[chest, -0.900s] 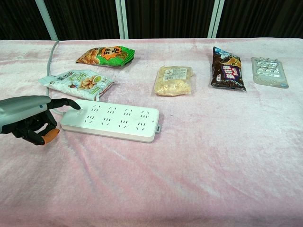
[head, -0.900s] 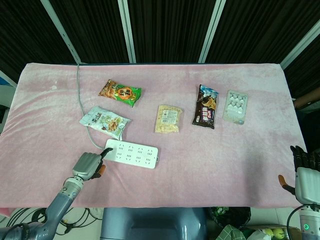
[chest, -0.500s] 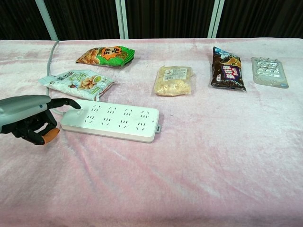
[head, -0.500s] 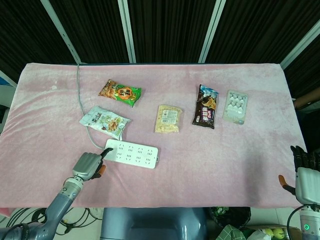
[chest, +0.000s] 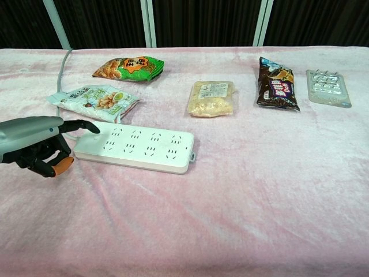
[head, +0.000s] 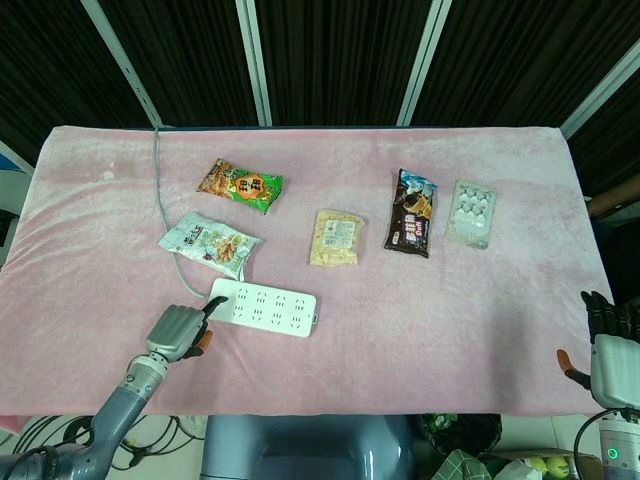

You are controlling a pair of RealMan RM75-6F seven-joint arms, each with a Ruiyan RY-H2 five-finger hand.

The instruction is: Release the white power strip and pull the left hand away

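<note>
The white power strip [head: 263, 307] [chest: 135, 145] lies flat on the pink cloth, its grey cord [head: 158, 190] running to the far edge. My left hand [head: 177, 328] [chest: 36, 144] sits at the strip's left end. One dark finger [chest: 81, 124] reaches over the strip's top left corner and seems to touch it. The thumb stands a little apart from the strip's edge, and the other fingers are curled beside it, gripping nothing. My right hand [head: 610, 345] hangs off the table's near right corner, fingers apart and empty.
Just behind the strip lies a white snack bag [head: 210, 243] [chest: 93, 101], with a green one [head: 240, 185] [chest: 130, 67] further back. In the middle is a yellow packet [head: 335, 238]; to the right, a dark bag [head: 411, 213] and a blister pack [head: 471, 213].
</note>
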